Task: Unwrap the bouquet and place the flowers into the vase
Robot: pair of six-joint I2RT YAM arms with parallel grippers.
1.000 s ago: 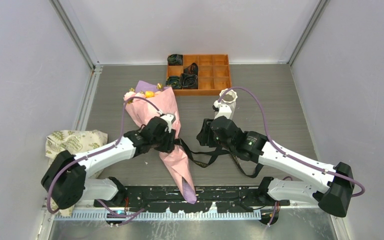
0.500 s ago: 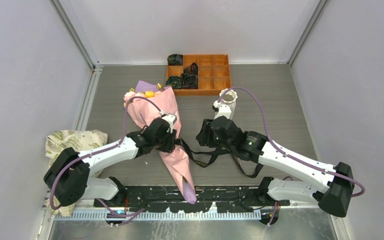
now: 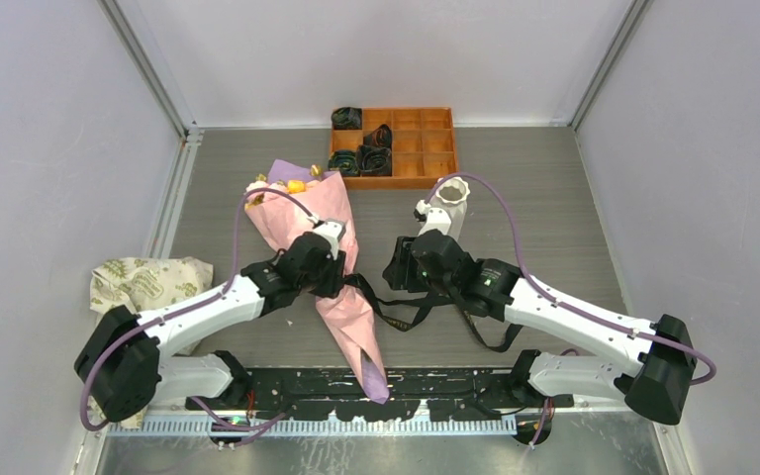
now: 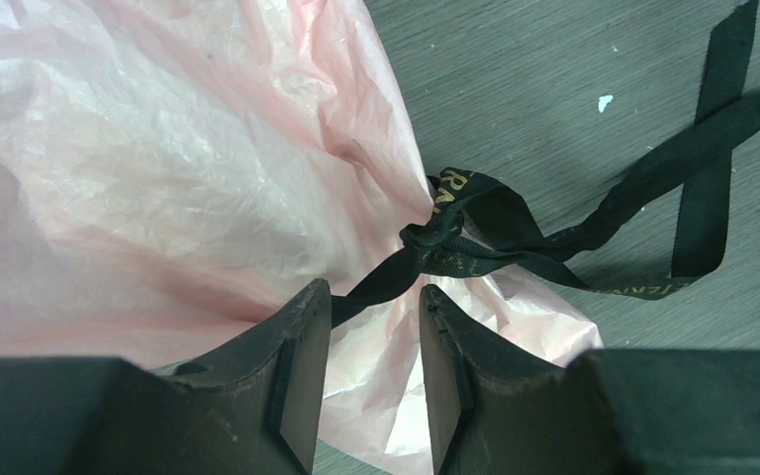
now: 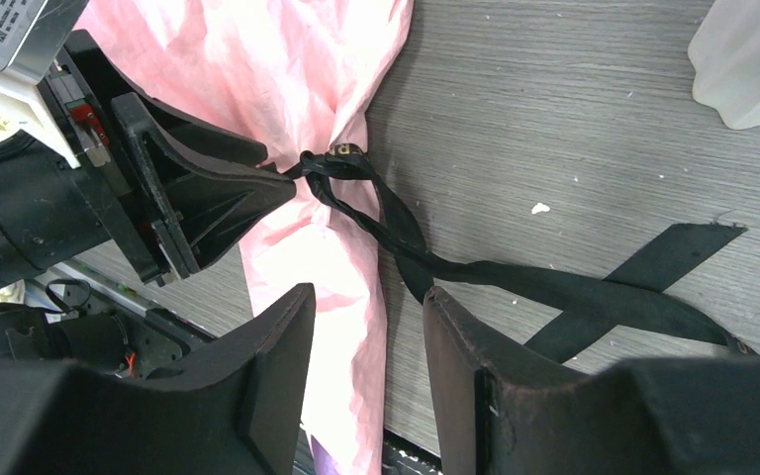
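Note:
The bouquet (image 3: 329, 259), a long pink and purple paper cone, lies on the table with pink and yellow flowers (image 3: 287, 185) at its far wide end. A black ribbon (image 4: 475, 242) is knotted round its waist, and its tails trail right across the table (image 3: 426, 309). My left gripper (image 4: 374, 297) sits over the cone's waist, jaws open, with one ribbon strand running between its fingertips just before the knot. My right gripper (image 5: 368, 297) hovers open right of the cone, above the ribbon tails, facing the left one. The white ribbed vase (image 3: 450, 203) stands just behind the right wrist.
An orange compartment tray (image 3: 441, 163) with dark fabric coils (image 3: 368, 153) sits at the back. A beige leaf-print cloth (image 3: 143, 282) lies at the left edge beside the left arm. The vase's base (image 5: 752, 59) shows at the right wrist view's top right corner.
The left jaws have narrowed slightly round the ribbon strand. Both arms have shifted a little left, uncovering more of the vase. The bouquet has stayed put.

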